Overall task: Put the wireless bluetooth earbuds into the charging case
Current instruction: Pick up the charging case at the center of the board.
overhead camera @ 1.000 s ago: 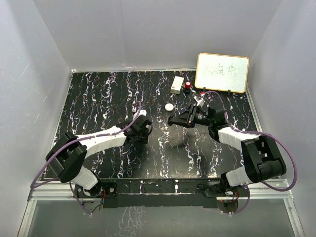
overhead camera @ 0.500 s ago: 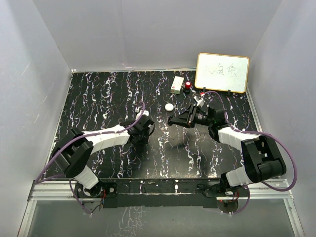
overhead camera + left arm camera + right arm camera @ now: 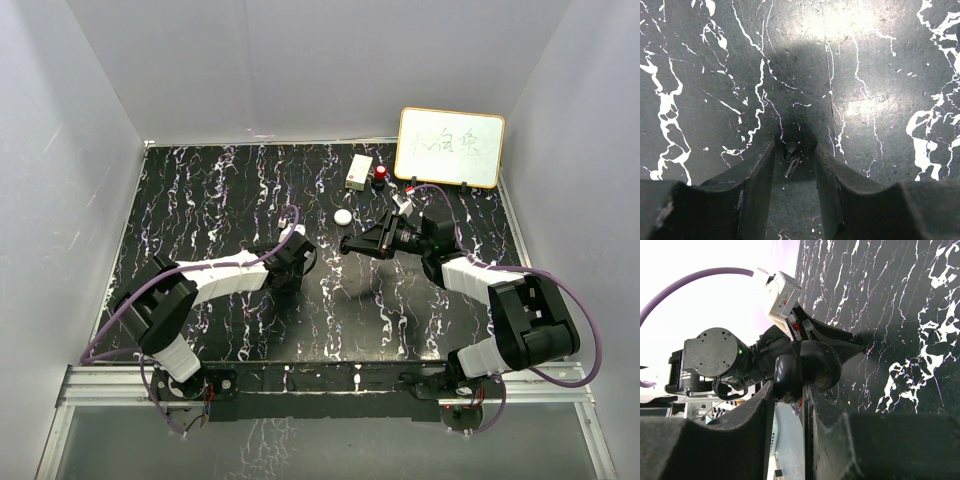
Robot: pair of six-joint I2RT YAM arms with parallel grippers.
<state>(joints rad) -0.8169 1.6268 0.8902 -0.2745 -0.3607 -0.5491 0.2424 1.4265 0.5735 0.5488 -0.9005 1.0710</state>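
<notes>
- The left jaws stand apart with a narrow gap, one on each side of an earbud point(image 3: 790, 159) — neither is seen pressing on it.
- That earbud, tiny, black and stemmed, lies flat on the black marbled bench point(image 3: 880, 75), bud end away from the wrist and stem toward it.
- The left arm point(image 3: 230, 272) reaches from its base at the near left out low to the middle of the bench, wrist bent so the jaws point down at the surface.
- The right jaws are clamped together on the charging case point(image 3: 820, 365), a glossy black rounded shell that bulges out past the jaw tips.
- The right arm point(image 3: 465, 272) runs from the near right toward the far middle, its jaws laid out sideways and pointing left, toward the left arm's wrist.
- The case is clear of the bench.
- A small white puck point(image 3: 343, 216) sits on the bench just beyond the right jaws' tip, apart from them.
- At the far right are a white box point(image 3: 358, 172), a red object point(image 3: 381, 175) beside it, and an upright whiteboard point(image 3: 450, 147) — all well away from both arms' jaws.
</notes>
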